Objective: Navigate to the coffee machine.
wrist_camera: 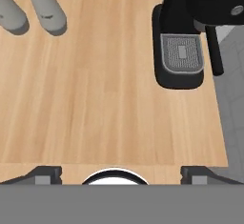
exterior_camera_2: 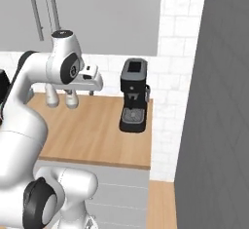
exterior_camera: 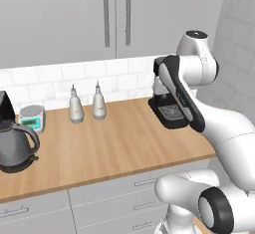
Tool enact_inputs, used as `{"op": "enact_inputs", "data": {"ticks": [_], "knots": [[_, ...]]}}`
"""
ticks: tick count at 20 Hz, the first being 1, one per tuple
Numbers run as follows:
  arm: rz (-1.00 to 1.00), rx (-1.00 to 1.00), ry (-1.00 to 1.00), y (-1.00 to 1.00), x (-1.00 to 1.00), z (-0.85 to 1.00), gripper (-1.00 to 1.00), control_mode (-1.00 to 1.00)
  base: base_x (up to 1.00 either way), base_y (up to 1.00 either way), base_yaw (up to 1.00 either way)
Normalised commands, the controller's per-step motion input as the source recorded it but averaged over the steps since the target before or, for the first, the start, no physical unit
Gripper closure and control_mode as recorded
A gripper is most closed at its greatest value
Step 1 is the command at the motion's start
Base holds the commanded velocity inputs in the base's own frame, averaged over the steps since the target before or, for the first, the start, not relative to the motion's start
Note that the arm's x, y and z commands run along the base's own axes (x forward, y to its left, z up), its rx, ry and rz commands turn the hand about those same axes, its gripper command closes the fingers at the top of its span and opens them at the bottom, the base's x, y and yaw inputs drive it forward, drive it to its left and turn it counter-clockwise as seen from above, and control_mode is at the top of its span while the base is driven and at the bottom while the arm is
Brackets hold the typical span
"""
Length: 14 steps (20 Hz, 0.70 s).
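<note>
Hovering above the wooden desk (wrist_camera: 109, 94), the end effector (wrist_camera: 121, 173) looks straight down in the hand view. Its two dark fingertips (wrist_camera: 45, 173) sit far apart at the lower corners of that view, jaws spread wide, nothing between them: released.

The coffee machine (wrist_camera: 190, 32) lies ahead of the end effector and to its right in the hand view, standing on the desk at the desk's right end. Its drip tray with the grey grate (wrist_camera: 181, 52) faces toward the end effector; a dark handle (wrist_camera: 214, 51) sticks out on the machine's right side. In the right base view the machine (exterior_camera_2: 133, 94) stands upright against the white tiled wall (exterior_camera_2: 170, 67), just beside a tall grey panel (exterior_camera_2: 219, 101). In the left base view the machine (exterior_camera: 169, 111) is partly hidden behind the arm's forearm, only tray and lower body showing.

Two white bottles (wrist_camera: 45, 11) stand ahead and to the left of the end effector, close together, well apart from the machine. In the left base view the bottles (exterior_camera: 87, 104) sit near the wall; further left are a small scale (exterior_camera: 32, 117) and a dark grey kettle (exterior_camera: 17, 146) at the desk's left part. Grey upper cabinets (exterior_camera: 99, 14) hang above; grey drawers (exterior_camera: 114, 198) run below the desk edge.
</note>
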Motion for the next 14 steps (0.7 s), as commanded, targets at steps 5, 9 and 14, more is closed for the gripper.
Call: {"op": "enact_inputs", "data": {"ticks": [5, 9, 14], "knots": [[0.00, 0.00, 0.00, 0.00, 0.00, 0.00, -1.00, 1.00, 0.16, 0.00, -0.22], [0.00, 0.00, 0.00, 0.00, 0.00, 0.00, -1.00, 1.00, 0.00, 0.00, -0.04], [0.00, 0.00, 0.00, 0.00, 0.00, 0.00, -1.00, 1.00, 0.73, 0.00, 0.00]]}}
